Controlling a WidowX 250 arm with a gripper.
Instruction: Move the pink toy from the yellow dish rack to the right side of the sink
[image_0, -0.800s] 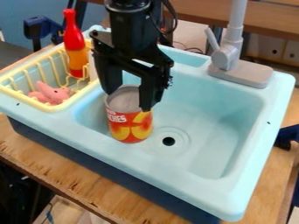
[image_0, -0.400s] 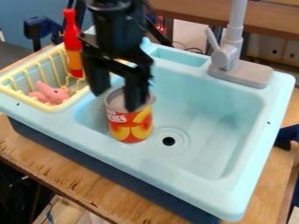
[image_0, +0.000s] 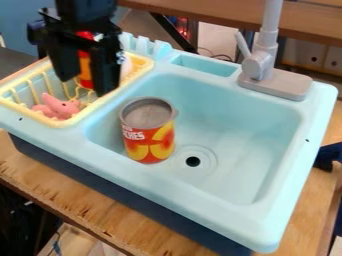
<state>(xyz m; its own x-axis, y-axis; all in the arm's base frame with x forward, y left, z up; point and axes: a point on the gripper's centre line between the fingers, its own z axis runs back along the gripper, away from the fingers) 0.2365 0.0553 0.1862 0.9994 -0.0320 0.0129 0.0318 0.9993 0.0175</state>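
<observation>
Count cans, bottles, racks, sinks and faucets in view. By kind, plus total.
Can: 1
Bottle: 1 (partly hidden behind the jaws)
Rack: 1
Sink: 1
Faucet: 1
Total: 5

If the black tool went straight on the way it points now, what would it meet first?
Pointing down, the tool would probably meet the yellow rack first; the red bottle shows between its fingers, but depth is unclear, so contact there is possible.
</observation>
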